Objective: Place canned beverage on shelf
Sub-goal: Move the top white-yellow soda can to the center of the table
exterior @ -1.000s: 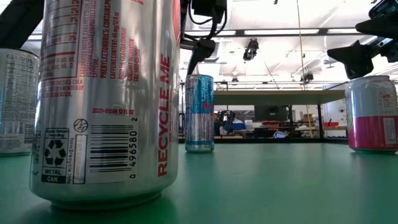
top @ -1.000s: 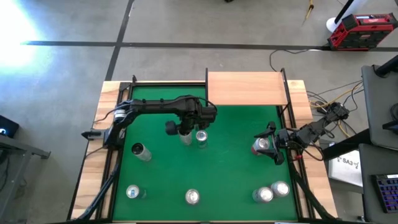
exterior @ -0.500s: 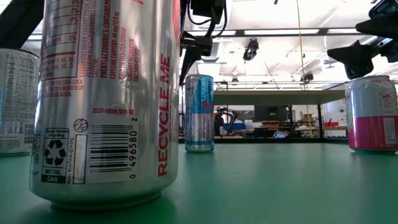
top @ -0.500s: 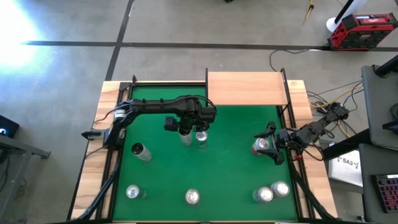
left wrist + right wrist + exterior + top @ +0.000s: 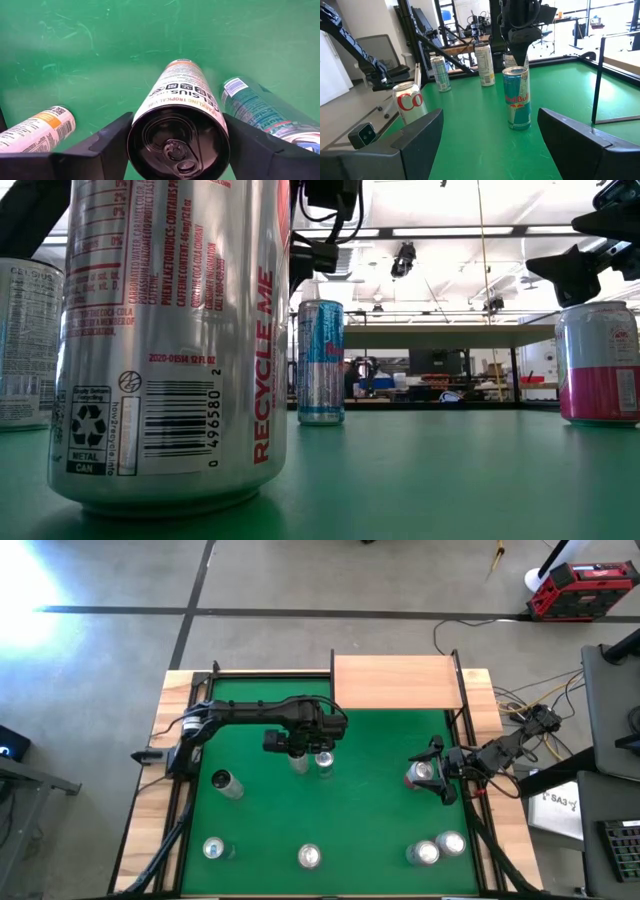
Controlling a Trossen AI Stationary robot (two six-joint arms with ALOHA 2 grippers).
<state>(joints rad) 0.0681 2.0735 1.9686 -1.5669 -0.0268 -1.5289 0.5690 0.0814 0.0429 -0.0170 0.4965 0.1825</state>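
Note:
A white can with a black top (image 5: 176, 95) stands on the green felt near the table's middle, with my left gripper (image 5: 297, 746) shut on it from above. A blue-and-silver can (image 5: 324, 762) stands just to its right. The shelf (image 5: 397, 682), a pale-wood board on black posts, is at the far edge, right of the middle. At the table's right, my right gripper (image 5: 431, 775) is open just above a pink can (image 5: 598, 365); nothing is between its fingers (image 5: 420, 135). In the low view a big near can hides the white can. My left gripper pinches the white can at its top end (image 5: 134, 134) between its two fingers (image 5: 102, 147), one on each side of the black rim. The fingers come from above, pointing down. The can stands upright with its bottom on the felt.
Other cans stand on the felt: one at the left (image 5: 222, 783), one at the near left (image 5: 213, 848), one at the near middle (image 5: 309, 856) and two at the near right (image 5: 438, 848). Wooden rims (image 5: 150, 800) border the table.
My left gripper has shut around the top of the white can, its fingers drawing in from wide apart until they touch both sides. The can has stayed upright on the felt. My right gripper has kept still.

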